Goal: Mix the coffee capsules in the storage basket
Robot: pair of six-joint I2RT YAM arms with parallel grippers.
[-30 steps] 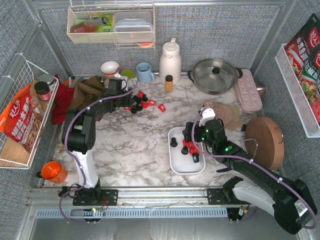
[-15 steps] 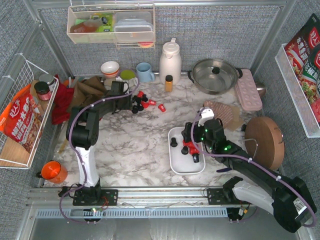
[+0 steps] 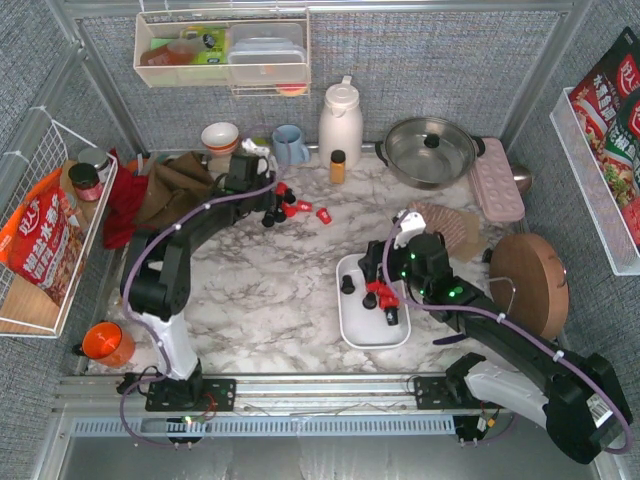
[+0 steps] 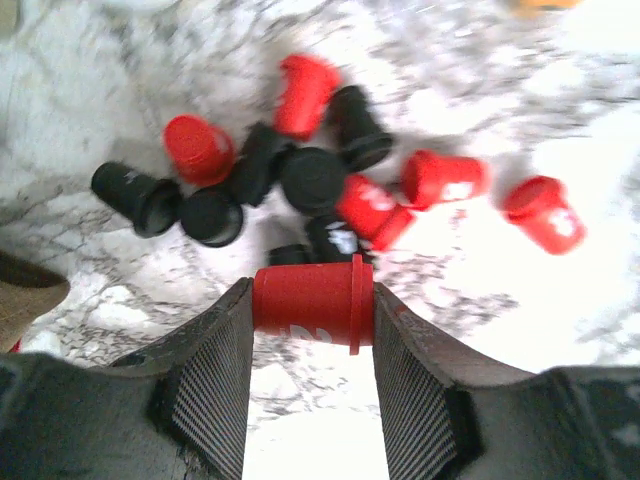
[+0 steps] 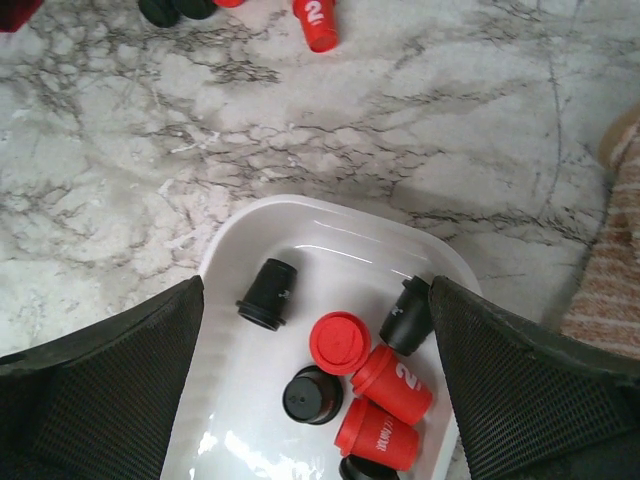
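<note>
Several red and black coffee capsules (image 4: pixel 312 180) lie in a loose pile on the marble at the back left (image 3: pixel 292 206). My left gripper (image 4: pixel 312 325) is shut on one red capsule (image 4: pixel 305 300), held sideways between both fingers at the near edge of that pile; in the top view it (image 3: pixel 270 207) sits at the pile's left side. The white storage basket (image 3: pixel 352 320) lies mid-right, with several red and black capsules (image 5: pixel 345 345) inside its rim (image 5: pixel 300 212). My right gripper (image 5: pixel 315 300) hovers open over the basket (image 3: pixel 386 292), holding nothing.
Along the back stand a blue mug (image 3: pixel 290 145), a white jug (image 3: pixel 340 122), a small amber bottle (image 3: pixel 338 166) and a lidded pot (image 3: pixel 430 150). A pink box (image 3: pixel 497 180) and a round wooden board (image 3: pixel 530 285) are on the right. A brown cloth (image 3: pixel 170 185) lies left.
My left gripper has narrowed and closed on a red capsule while edging right and back along the pile. My right gripper has shifted only slightly over the basket and stays open.
</note>
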